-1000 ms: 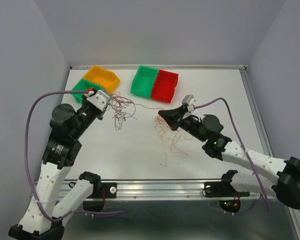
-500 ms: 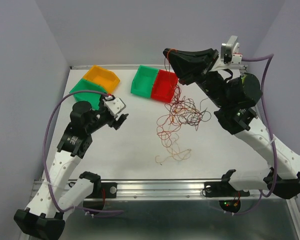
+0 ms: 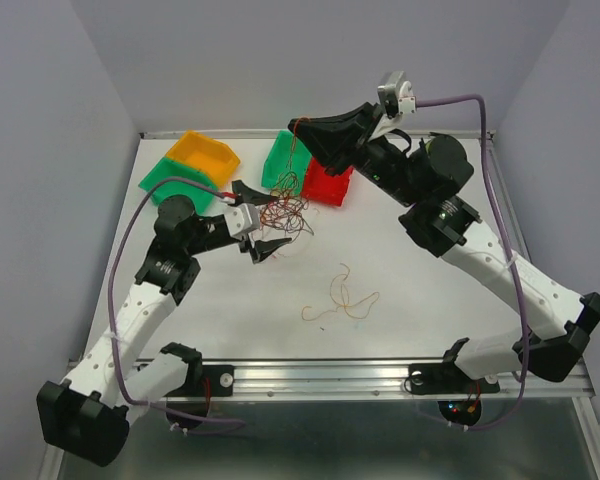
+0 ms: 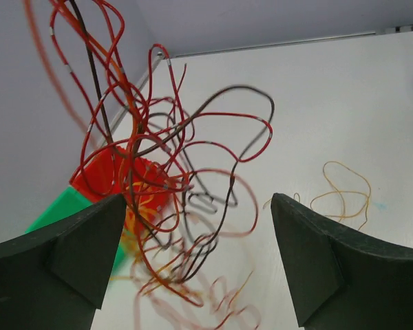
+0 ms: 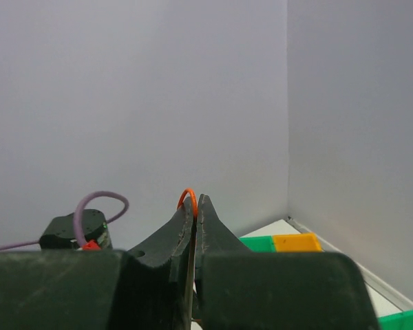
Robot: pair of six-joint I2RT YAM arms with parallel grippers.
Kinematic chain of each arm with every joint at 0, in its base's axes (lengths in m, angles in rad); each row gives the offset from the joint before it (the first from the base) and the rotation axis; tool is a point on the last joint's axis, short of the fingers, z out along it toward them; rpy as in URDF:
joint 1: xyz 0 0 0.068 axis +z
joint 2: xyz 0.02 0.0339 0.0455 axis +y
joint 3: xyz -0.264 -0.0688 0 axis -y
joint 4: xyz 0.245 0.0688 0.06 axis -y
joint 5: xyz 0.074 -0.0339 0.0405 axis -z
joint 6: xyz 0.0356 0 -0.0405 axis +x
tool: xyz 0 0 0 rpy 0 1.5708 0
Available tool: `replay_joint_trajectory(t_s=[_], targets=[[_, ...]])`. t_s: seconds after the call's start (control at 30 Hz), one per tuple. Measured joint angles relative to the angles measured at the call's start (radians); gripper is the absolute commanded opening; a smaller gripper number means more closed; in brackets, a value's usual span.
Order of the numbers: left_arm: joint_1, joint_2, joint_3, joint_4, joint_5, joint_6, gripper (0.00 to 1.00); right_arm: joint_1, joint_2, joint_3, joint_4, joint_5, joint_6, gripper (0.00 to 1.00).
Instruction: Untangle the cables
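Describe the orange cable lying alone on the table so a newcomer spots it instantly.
On the white table, look at the middle, nearer the front rail than the coloured bins. The orange cable lies flat there in loose curls, alone; the red and dark cables hang bunched from the right end effector.

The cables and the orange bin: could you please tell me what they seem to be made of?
The cables look like thin wire in red, orange and dark plastic insulation, probably smooth; they hold springy loops while hanging from the right hand. The orange bin looks like moulded rigid plastic, with even colour and a smooth, faintly shiny finish.
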Motion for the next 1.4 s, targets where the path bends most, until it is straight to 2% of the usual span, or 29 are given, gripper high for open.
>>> replay_joint_trajectory(t_s=[0.03,0.1,0.2,0.33,0.47,0.67,0.87,0.97,1.4], targets=[[-0.013,0.024,0.000,0.024,0.008,-0.009,0.90,0.000,0.003,0.000,0.003,-0.010,0.010,0.01],[-0.055,0.077,0.001,0.069,-0.001,-0.023,0.84,0.000,0.017,0.010,0.009,-0.032,0.026,0.00],[-0.142,0.156,0.017,0.099,-0.071,-0.028,0.63,0.000,0.049,0.035,0.020,-0.055,0.047,0.00],[-0.195,0.298,0.084,0.135,-0.187,-0.029,0.60,0.000,0.101,0.086,0.026,-0.076,0.074,0.01],[-0.195,0.468,0.115,0.168,-0.299,-0.012,0.63,0.000,0.129,0.150,0.022,-0.074,0.088,0.01],[-0.195,0.623,0.110,0.151,-0.489,-0.011,0.80,0.000,0.071,0.181,0.027,0.014,0.087,0.00],[-0.181,0.626,0.115,0.190,-0.672,-0.063,0.79,0.000,-0.129,0.089,0.071,0.117,0.072,0.01],[-0.177,0.658,0.127,0.191,-0.699,-0.072,0.79,0.000,-0.188,0.097,0.085,0.159,0.058,0.01],[-0.174,0.779,0.169,0.110,-0.794,-0.088,0.73,0.000,-0.191,0.268,0.045,0.389,-0.085,0.00]])
